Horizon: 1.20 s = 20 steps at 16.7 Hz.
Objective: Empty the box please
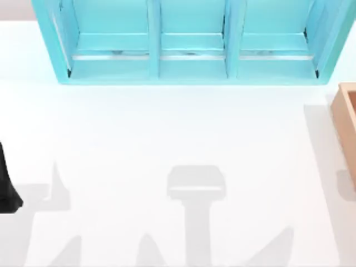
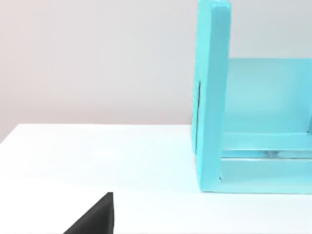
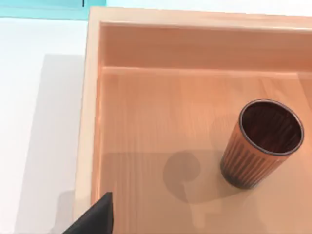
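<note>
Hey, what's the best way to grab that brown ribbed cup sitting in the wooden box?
Probably from above: the cup stands upright on the floor of the box, mouth open, away from the walls. Close the fingers across its ribbed sides near the rim, or pinch the rim with one finger inside.

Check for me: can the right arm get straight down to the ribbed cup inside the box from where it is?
Probably yes: the cup stands upright and alone in the box, its mouth uncovered, with nothing lying over it below the right wrist camera.
</note>
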Each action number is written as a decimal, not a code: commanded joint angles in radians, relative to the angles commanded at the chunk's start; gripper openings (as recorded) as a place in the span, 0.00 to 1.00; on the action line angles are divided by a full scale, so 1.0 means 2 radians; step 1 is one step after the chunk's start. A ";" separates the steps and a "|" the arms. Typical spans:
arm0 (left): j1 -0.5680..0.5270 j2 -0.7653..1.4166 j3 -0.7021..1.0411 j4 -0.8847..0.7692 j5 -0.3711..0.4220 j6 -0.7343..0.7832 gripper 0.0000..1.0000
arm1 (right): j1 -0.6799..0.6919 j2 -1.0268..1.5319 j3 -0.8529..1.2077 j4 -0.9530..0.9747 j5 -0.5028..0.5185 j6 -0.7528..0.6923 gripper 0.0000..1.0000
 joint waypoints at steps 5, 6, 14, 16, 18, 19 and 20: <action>0.000 0.000 0.000 0.000 0.000 0.000 1.00 | -0.048 0.242 0.177 -0.180 -0.002 -0.046 1.00; 0.000 0.000 0.000 0.000 0.000 0.000 1.00 | -0.056 0.286 0.209 -0.213 -0.002 -0.055 1.00; 0.000 0.000 0.000 0.000 0.000 0.000 1.00 | -0.099 0.492 0.372 -0.378 -0.004 -0.099 1.00; 0.000 0.000 0.000 0.000 0.000 0.000 1.00 | -0.100 0.495 0.375 -0.381 -0.004 -0.100 1.00; 0.000 0.000 0.000 0.000 0.000 0.000 1.00 | -0.100 0.495 0.375 -0.381 -0.004 -0.100 1.00; 0.000 0.000 0.000 0.000 0.000 0.000 1.00 | -0.098 0.494 0.374 -0.380 -0.004 -0.100 1.00; 0.000 0.000 0.000 0.000 0.000 0.000 1.00 | -0.098 0.494 0.372 -0.379 -0.004 -0.099 1.00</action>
